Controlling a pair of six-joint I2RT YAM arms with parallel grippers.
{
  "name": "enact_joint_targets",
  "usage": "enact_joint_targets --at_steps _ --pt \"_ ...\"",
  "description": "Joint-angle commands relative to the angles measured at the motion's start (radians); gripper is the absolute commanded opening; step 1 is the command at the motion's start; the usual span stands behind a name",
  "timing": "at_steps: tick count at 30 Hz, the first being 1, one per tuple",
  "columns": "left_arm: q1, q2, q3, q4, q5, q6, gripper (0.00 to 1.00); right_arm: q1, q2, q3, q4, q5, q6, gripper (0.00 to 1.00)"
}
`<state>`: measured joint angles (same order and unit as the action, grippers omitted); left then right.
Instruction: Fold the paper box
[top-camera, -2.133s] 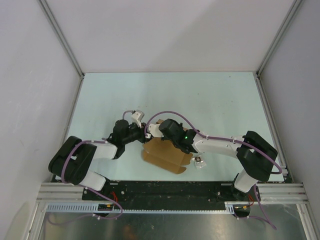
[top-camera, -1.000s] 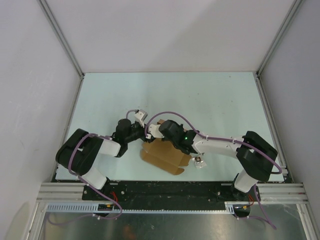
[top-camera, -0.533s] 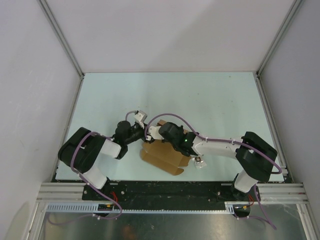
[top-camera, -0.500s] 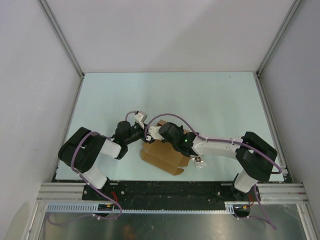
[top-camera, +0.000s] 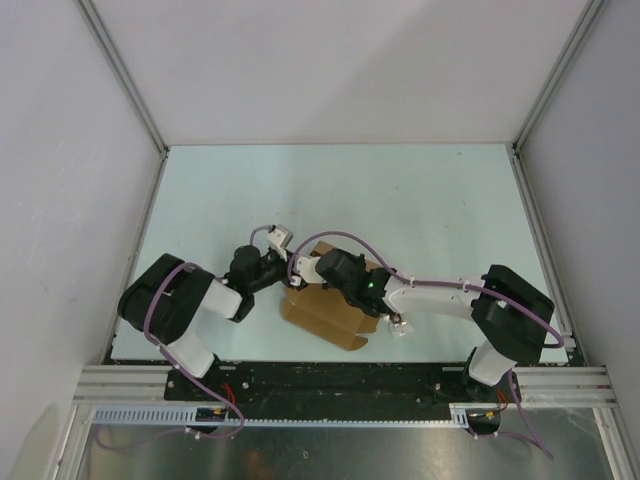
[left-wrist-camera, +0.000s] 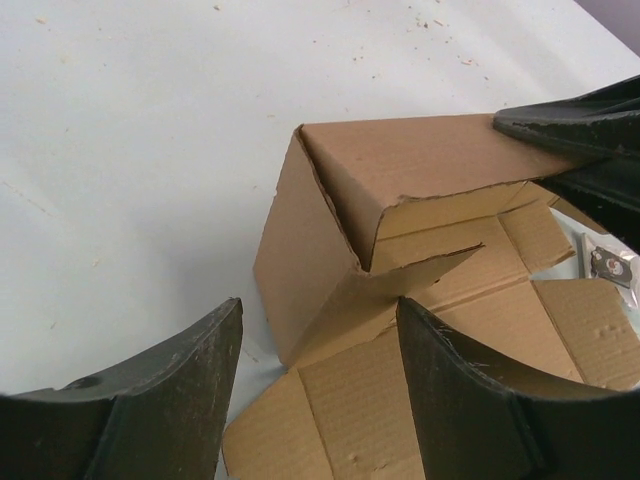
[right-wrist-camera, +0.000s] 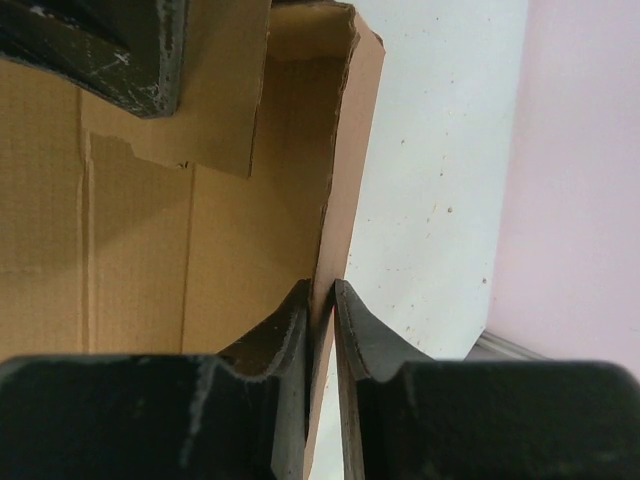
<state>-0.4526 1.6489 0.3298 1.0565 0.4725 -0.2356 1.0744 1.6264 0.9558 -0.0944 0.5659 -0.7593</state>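
Pinching a raised side wall of the plain brown cardboard mailer box edge-on, the right claw has its fingers drawn nearly together on the thin board, at the near middle of the pale green tabletop. The left claw stands wide and holds nothing. The box's folded-up corner lies straight ahead of its gap, with the upright wall running rightward to the right claw, so the left arm looks better placed to work that corner.

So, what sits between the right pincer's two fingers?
A raised wall of the paper box, edge-on, pinched in the right pincer; the right wrist view shows it.
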Motion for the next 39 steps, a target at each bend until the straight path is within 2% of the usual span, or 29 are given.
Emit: enact_joint_targets --at_steps 1,12,30,36,39 --pt "-0.006 -0.012 -0.021 0.05 -0.031 0.005 0.68 0.018 -0.01 -0.025 -0.054 -0.054 0.038 0.19" --pt "-0.006 0.011 0.0 0.057 -0.046 0.004 0.7 0.028 -0.022 -0.034 -0.062 -0.087 0.072 0.22" --pt "-0.018 0.072 0.066 0.076 -0.075 0.021 0.76 0.035 -0.033 -0.042 -0.054 -0.158 0.118 0.22" --pt "-0.028 0.095 0.064 0.118 -0.089 0.01 0.73 0.033 -0.026 -0.043 -0.056 -0.17 0.127 0.22" --pt "-0.037 0.107 0.048 0.163 -0.103 -0.002 0.69 0.033 -0.022 -0.043 -0.056 -0.175 0.13 0.22"
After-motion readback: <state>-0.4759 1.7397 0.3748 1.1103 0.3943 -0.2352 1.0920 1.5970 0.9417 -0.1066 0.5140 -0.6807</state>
